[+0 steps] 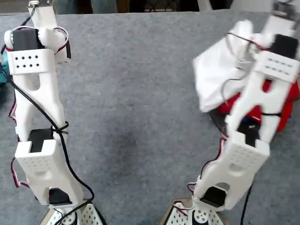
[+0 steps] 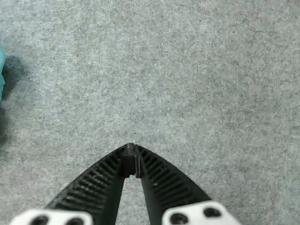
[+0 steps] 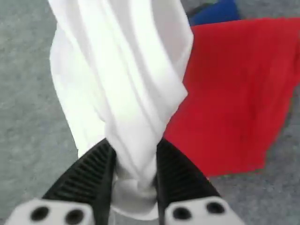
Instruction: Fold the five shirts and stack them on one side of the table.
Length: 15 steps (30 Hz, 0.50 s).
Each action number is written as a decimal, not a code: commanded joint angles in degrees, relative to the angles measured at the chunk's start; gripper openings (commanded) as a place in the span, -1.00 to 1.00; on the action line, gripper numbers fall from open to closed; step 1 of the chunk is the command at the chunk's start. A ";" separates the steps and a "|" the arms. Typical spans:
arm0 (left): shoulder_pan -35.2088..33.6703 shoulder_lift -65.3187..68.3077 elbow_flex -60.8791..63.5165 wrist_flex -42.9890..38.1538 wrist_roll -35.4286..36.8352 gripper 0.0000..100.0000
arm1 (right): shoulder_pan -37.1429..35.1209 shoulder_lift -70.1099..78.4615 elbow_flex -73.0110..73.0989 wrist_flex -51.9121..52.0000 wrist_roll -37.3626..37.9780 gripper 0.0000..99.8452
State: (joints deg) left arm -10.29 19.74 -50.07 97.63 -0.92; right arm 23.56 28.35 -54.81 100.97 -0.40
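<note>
Starting with the high view: can see the left arm (image 1: 40, 103) stretched up the left side of the grey table (image 1: 136, 93), with something teal (image 1: 2, 70) poking in at the table's left edge beside it. Over on the right side, can make out the right arm (image 1: 248, 122) reaching above a heap of shirts, with a white shirt (image 1: 215, 75) bunched up and hanging partly over a red shirt (image 1: 293, 96) under the arm. Also spotting something dark (image 1: 218, 123) peeking out from beneath the red one, can't tell what. Moving on to the left wrist view: seeing the left gripper (image 2: 131, 157) pinched fully together with the tips touching, gripping nothing, hovering over plain grey table, and that teal bit off at the edge, well apart from the tips. Then the right wrist view: finding the right gripper (image 3: 133, 152) clamped on the white shirt, with a twisted wad of fabric squeezed between the two black fingers (image 3: 89, 173) and the rest draping away in long folds. Just beside it, seeing the red shirt lying folded on top of the other shirts and touching the white one, plus a corner of a blue shirt (image 3: 215, 11) sticking out past the red one's far edge.
</note>
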 commanded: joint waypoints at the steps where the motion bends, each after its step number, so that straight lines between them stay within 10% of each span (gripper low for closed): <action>1: -0.31 -3.25 0.04 -1.05 -0.26 -0.94 | 6.42 -3.38 0.22 -2.02 1.41 -0.97; 15: -0.31 -3.25 0.04 -1.05 -0.26 -0.94 | 13.54 3.38 0.04 -6.15 1.49 -0.97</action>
State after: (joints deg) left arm -10.29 19.74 -50.07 97.63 -0.92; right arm 36.22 32.13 -54.29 95.96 0.84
